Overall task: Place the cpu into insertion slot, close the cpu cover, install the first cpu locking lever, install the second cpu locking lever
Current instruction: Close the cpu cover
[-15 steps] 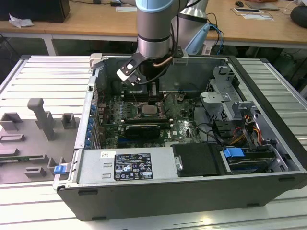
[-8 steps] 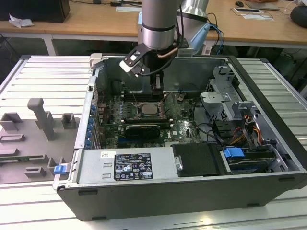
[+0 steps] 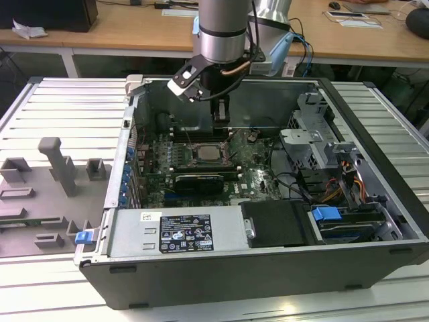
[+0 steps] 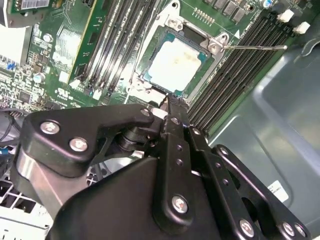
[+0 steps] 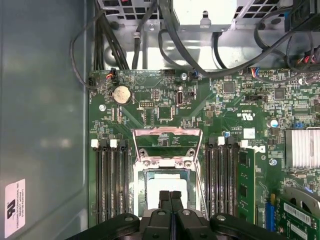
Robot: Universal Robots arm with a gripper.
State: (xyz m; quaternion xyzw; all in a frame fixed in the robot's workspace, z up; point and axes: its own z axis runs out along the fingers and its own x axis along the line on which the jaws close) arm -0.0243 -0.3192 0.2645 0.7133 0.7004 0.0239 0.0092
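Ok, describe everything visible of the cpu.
The cpu is a thin square chip, pale silver-grey metal top with a green rim, lying flat in the insertion slot with its silvery frame, on the green motherboard, between banks of memory slots. The shut gripper hangs over one edge; whether it touches cannot be told.

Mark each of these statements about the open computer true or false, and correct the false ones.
1. The cpu sits in the insertion slot. True.
2. The gripper is holding the cpu. False: its fingers are shut together on nothing, close to the insertion slot.
3. The cpu cover lies flat over the cpu. False: it stands swung up, leaving the cpu bare.
4. Long memory slots flank the insertion slot on both sides. True.
5. A round coin battery sits on the green board. True.
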